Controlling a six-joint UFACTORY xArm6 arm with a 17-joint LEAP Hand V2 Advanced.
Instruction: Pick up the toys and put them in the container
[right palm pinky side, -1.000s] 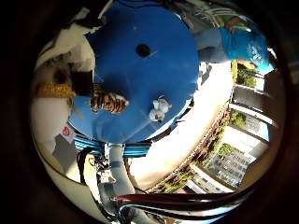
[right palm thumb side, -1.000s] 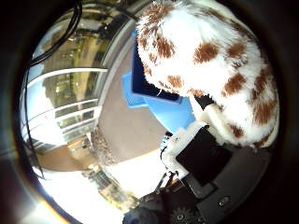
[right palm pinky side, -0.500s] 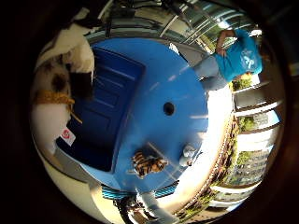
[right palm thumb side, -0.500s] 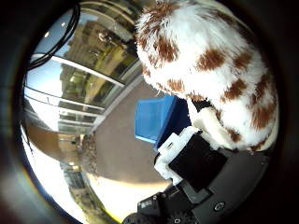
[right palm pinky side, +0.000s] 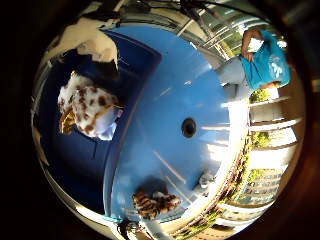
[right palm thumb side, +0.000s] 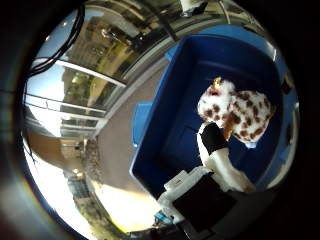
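Below the palm, over the dark blue container (right palm thumb side: 175, 135): a spotted plush toy (right palm thumb side: 235, 112), white with brown patches and a small yellow part on its head, apparently a soft, light, easily squashed thing. Seen well clear of the palm inside the container's walls, beside a black-tipped white finger of the hand (right palm thumb side: 215, 165). Not visibly touching that finger, so seemingly let go, though whether resting on the container floor or in mid-drop cannot be told. Fingers judged spread and apart, holding nothing; only part of the hand in view, so judged with some caution.

Step in hand: release of this toy into the container, as good as done.

Out beyond the container, on the round blue surface (right palm pinky side: 165, 105): a striped tiger plush (right palm pinky side: 155, 204) near the edge, and a small pale toy (right palm pinky side: 205, 179) close by it. Next move, as a judgement: away from the container, across to the tiger plush, down over it with fingers wide, then a close around its body.
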